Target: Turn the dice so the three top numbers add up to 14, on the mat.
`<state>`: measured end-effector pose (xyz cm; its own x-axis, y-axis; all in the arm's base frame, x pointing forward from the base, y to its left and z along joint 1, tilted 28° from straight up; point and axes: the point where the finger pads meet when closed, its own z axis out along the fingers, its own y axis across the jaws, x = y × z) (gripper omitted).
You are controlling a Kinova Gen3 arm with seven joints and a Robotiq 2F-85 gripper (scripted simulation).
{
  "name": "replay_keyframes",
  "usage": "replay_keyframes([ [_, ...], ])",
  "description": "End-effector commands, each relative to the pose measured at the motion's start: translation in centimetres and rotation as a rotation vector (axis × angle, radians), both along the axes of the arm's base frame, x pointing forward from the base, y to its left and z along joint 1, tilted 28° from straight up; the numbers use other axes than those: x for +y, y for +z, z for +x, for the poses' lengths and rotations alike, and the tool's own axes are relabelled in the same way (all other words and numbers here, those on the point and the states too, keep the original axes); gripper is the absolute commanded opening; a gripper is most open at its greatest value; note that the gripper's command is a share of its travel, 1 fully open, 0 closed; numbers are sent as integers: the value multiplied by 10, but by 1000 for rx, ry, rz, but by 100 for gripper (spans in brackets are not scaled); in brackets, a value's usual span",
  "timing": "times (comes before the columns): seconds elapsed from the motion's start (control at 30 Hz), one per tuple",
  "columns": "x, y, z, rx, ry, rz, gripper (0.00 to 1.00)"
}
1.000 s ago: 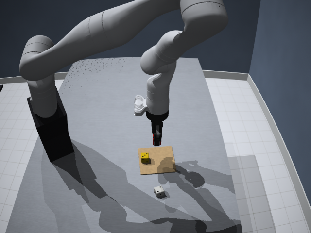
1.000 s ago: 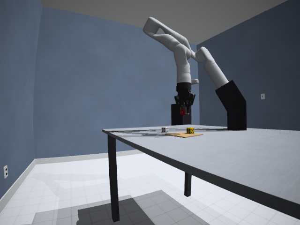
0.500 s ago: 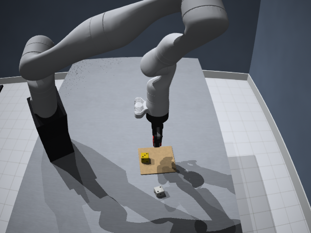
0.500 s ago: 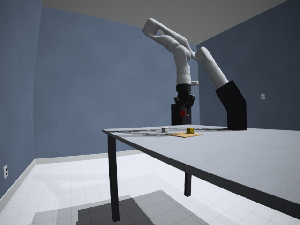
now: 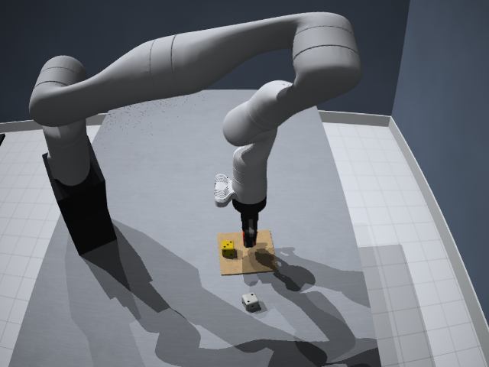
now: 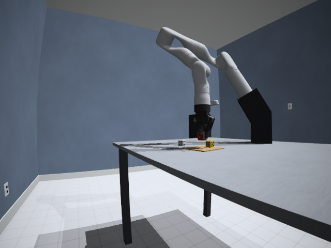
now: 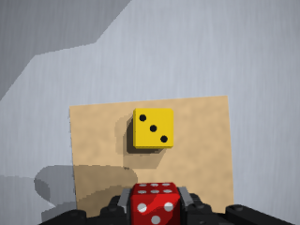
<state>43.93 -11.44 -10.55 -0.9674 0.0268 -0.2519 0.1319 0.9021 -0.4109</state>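
My gripper (image 5: 248, 237) is shut on a red die (image 7: 156, 210) and holds it a little above the tan mat (image 5: 246, 252), over its far half. In the exterior view the red die (image 6: 200, 137) hangs clear of the mat (image 6: 206, 148). A yellow die (image 5: 228, 248) lies flat on the mat's left part with three on top; it also shows in the wrist view (image 7: 153, 129) and in the exterior view (image 6: 209, 143). A white die (image 5: 250, 301) lies on the table off the mat, nearer the front; it shows in the exterior view as well (image 6: 181, 142).
The arm's black base block (image 5: 80, 205) stands at the table's left side. The arm's shadow falls over the mat's right part and the table in front of it. The table edge runs along the right.
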Motion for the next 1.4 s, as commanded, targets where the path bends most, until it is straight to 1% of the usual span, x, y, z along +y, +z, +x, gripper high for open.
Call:
replay_keyframes([
  [0.0, -5, -13, -1, 7, -9, 5, 26],
  [0.13, -11, -25, 2, 7, -9, 5, 26],
  [0.27, -14, -30, 3, 7, -9, 5, 26],
  [1.37, -14, -30, 3, 7, -9, 5, 26],
])
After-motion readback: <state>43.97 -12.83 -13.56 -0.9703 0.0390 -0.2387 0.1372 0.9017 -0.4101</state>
